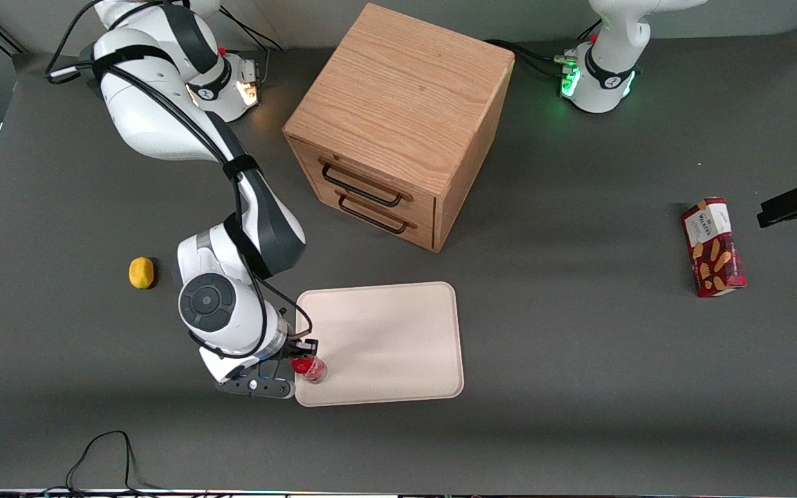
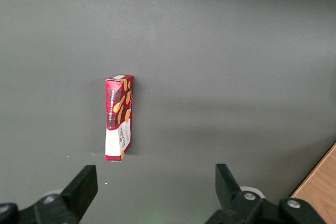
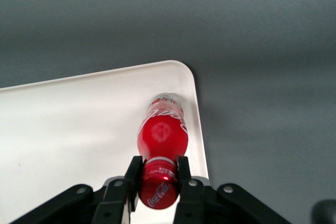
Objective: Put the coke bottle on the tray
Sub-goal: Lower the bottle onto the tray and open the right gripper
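Observation:
The coke bottle (image 3: 161,135) is small and red with white script, and it stands upright on the tray (image 3: 68,124) close to a rounded corner. My right gripper (image 3: 158,170) is shut on its red cap, one black finger on each side. In the front view the coke bottle (image 1: 313,369) shows at the tray's (image 1: 385,339) corner nearest the working arm and the camera. The gripper (image 1: 299,364) sits right over it, with the arm's wrist hanging above the table beside the tray. The bottle's clear base looks to be touching the tray floor.
A wooden drawer box (image 1: 398,124) stands farther from the camera than the tray. A yellow lemon-like lump (image 1: 141,272) lies toward the working arm's end of the table. A red snack box (image 1: 713,247) lies toward the parked arm's end; the snack box (image 2: 119,117) also shows in the left wrist view.

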### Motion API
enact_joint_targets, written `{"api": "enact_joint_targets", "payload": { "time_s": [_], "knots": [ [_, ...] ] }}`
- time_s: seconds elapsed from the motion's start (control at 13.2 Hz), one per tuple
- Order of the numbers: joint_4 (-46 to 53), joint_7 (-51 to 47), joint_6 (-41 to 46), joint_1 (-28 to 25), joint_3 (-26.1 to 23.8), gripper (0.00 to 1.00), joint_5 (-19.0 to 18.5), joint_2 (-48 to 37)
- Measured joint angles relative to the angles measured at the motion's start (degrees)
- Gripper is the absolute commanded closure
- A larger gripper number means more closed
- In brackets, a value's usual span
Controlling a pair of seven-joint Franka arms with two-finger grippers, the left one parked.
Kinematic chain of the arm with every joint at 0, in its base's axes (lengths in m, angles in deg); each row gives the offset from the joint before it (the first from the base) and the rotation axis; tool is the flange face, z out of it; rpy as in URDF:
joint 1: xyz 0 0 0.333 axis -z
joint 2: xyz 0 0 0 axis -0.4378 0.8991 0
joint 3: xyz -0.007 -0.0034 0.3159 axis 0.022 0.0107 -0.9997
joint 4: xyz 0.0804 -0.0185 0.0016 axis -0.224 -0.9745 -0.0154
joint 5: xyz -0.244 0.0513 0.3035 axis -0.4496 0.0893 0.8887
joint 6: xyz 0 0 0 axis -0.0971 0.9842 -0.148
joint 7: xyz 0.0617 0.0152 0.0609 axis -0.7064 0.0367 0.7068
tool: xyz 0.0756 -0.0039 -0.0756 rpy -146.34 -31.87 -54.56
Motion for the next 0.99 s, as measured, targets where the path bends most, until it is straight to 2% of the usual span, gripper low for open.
{"api": "enact_joint_targets", "payload": {
  "time_s": [0.08, 0.15, 0.23, 0.99],
  "knots": [
    [0.0, 0.0, -0.1, 0.0, 0.0, 0.67, 0.0, 0.2],
    [0.0, -0.1, -0.2, 0.0, 0.1, 0.12, -0.1, 0.3],
    [0.1, -0.4, -0.2, 0.0, 0.1, 0.00, -0.1, 0.3],
    [0.2, -2.1, -0.6, 0.0, 0.1, 0.00, -0.2, 0.3]
  ]
}}
